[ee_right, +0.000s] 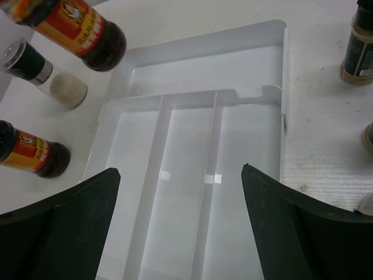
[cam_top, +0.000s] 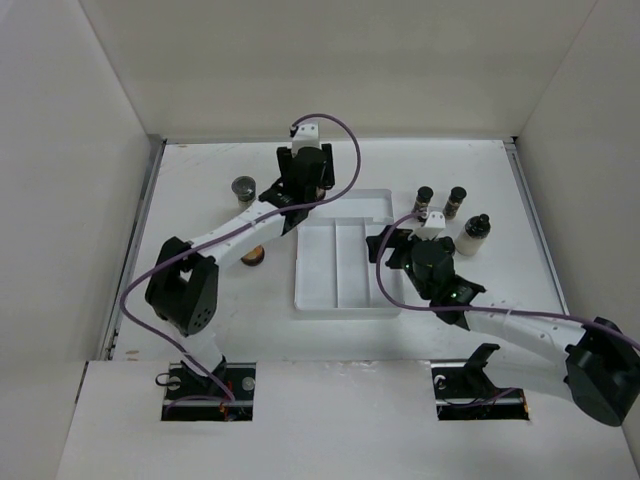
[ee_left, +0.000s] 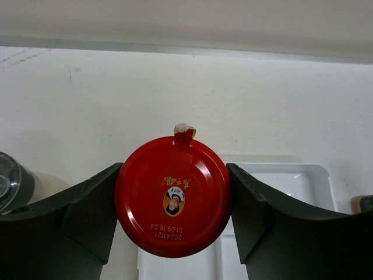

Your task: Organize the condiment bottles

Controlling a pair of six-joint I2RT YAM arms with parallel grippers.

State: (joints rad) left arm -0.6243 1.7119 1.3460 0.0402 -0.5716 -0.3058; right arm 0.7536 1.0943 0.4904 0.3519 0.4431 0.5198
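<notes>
**Left arm holds the red-capped bottle at the tray's far-left corner**

The left gripper (ee_left: 173, 172) has its jaws closed in on a round, red-capped bottle (ee_left: 173, 201), one finger against each side. It sits just off the far-left corner of the white plastic divided tray (ee_right: 198, 42). The bottle is upright. The wrist camera looks straight down its long axis, so only the cap shows and the body is hidden beneath. The tray lies just to the right of these jaws, so I judge the coming move to be a short carry rightward into a compartment. The bottle hangs clear of the tabletop.

The right gripper (ee_right: 179, 170) hovers over the tray, jaws spread wide and holding nothing.

Left of the tray lie a dark red-labelled sauce bottle (ee_right: 76, 29) and a pale black-lidded shaker (ee_right: 49, 79). The left arm covers them from overhead. Three small dark-capped bottles (cam_top: 457, 200) stand right of the tray, nearer the right arm.
</notes>
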